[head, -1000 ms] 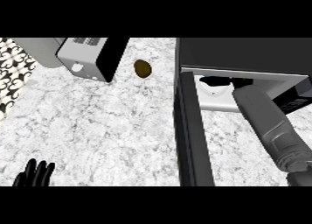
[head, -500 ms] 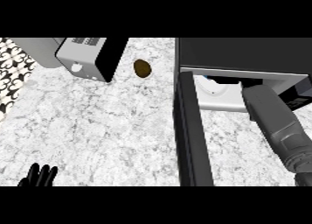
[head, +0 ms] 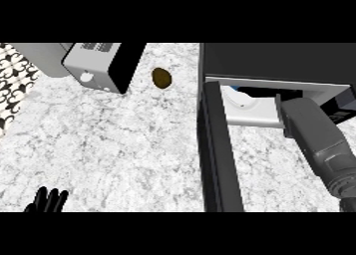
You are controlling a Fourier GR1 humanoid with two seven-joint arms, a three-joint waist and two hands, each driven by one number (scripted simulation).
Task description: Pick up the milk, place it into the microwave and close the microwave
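Head view looks steeply down on your marbled counter (head: 121, 144). Your right forearm (head: 320, 144) runs up from the lower right corner and goes into the open microwave (head: 283, 60), which sits at the upper right. Your right robot hand is inside the cavity, hidden behind the forearm and the cavity's edge, so you cannot tell whether its fingers are spread or curled. The milk (head: 239, 97) shows as a white shape with a bit of blue at its top, lying inside the microwave at the left of the cavity, just beside the end of your forearm; whether the hand touches it cannot be made out. The microwave door (head: 219, 159) stands open, seen edge-on as a long dark slab running from the cavity's left side down toward you.

Your left robot hand (head: 49, 200) shows only as black fingers at the lower left edge, straight and spread, pointing up, resting well apart from everything else.

Near the upper left stands a toaster (head: 103, 64), grey and white with a black side. Just right of it, between toaster and microwave, a small brown oval thing (head: 161, 77) lies on the counter. A black-and-white patterned floor (head: 7, 94) borders the counter's left edge.
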